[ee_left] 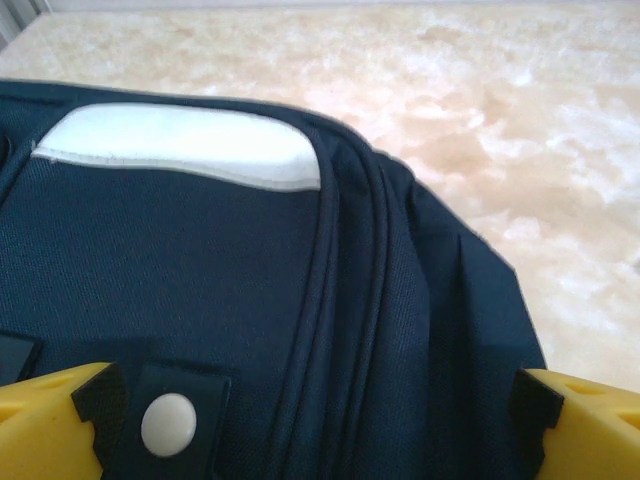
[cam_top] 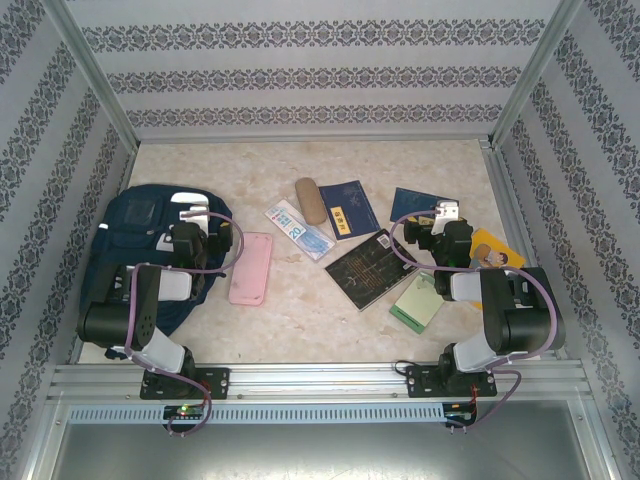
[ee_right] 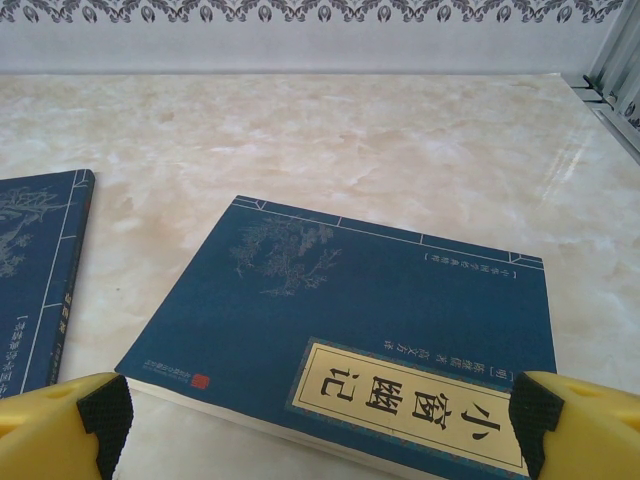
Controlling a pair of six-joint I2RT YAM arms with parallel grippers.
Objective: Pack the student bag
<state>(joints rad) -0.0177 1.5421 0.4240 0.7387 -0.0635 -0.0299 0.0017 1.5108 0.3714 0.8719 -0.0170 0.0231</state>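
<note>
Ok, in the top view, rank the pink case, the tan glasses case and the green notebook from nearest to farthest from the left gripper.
1. Pink case: just right of the left gripper, beside the student bag.
2. Tan glasses case: mid-table, farther back.
3. Green notebook: far right side.

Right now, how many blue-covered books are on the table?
2. One blue book lies just right of the brown case; the second blue book lies in front of the right gripper. Others may hide under the right arm.
</note>
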